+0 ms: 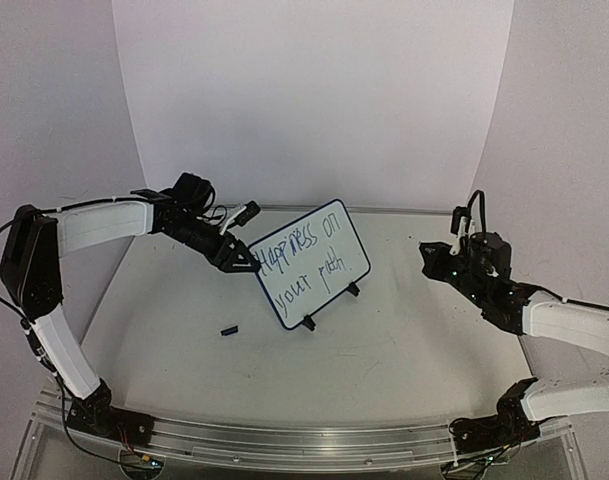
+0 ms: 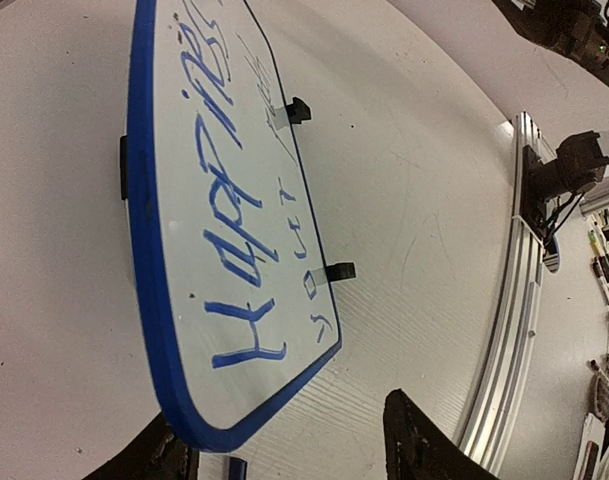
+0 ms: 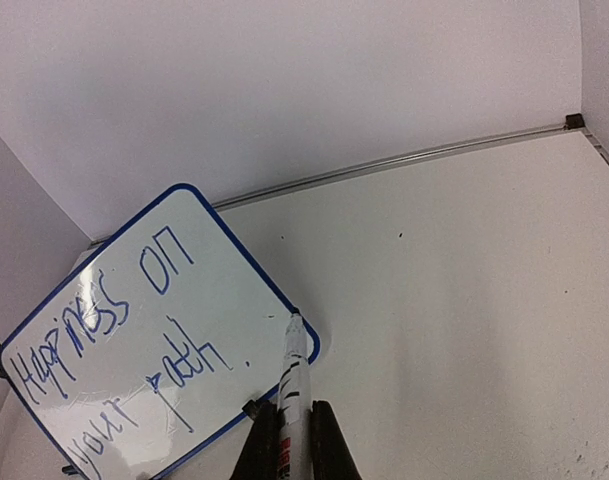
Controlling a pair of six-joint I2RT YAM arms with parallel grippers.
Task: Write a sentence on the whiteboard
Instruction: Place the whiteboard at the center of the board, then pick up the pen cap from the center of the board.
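Observation:
The whiteboard (image 1: 309, 262) stands tilted on two black clip feet mid-table, and the sentence (image 1: 302, 252) on it reads "Happiness on your path" in blue, in two slanted lines. My left gripper (image 1: 239, 262) is at the board's left corner. In the left wrist view the left gripper (image 2: 284, 425) is open, with the whiteboard (image 2: 214, 150) corner between its spread fingers (image 2: 424, 445). My right gripper (image 1: 456, 260) hovers to the right, clear of the board. It (image 3: 294, 455) is shut on the marker pen (image 3: 294, 390), whose tip points at the whiteboard's (image 3: 144, 330) lower right corner.
A small black cap (image 1: 229, 329) lies on the table in front of the board's left side. An aluminium rail (image 1: 314, 445) runs along the near edge by the arm bases. White walls close in the back and sides.

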